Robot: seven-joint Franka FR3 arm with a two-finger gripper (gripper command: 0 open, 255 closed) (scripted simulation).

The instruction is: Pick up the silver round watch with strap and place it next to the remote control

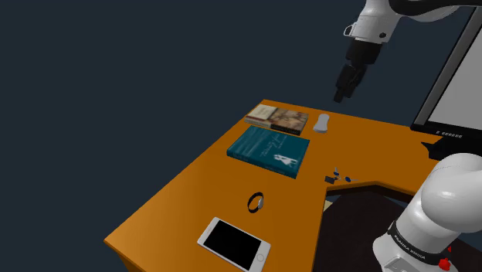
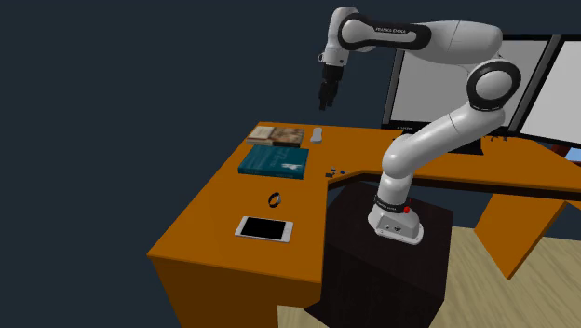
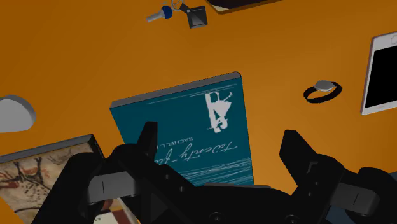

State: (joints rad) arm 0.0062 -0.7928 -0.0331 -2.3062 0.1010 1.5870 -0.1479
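A small round watch (image 1: 257,202) with a silver face and a dark strap lies flat on the orange desk (image 1: 193,185), between a teal book and a white phone; it also appears as the watch (image 2: 275,198) and the watch (image 3: 322,91). The pale grey remote control (image 1: 323,123) rests near the desk's far edge, beside a brown book; remote (image 2: 317,136), remote (image 3: 13,113). My gripper (image 1: 341,94) hangs open and empty high above the far end of the desk, well away from the watch; gripper (image 2: 326,101), gripper (image 3: 221,140).
A teal book (image 1: 269,151) lies mid-desk, and a brown picture book (image 1: 276,118) is behind it. A white phone (image 1: 234,243) sits near the front edge. A small bunch of keys (image 1: 337,175) lies at the desk's inner corner. Monitors (image 2: 438,93) stand on the side wing.
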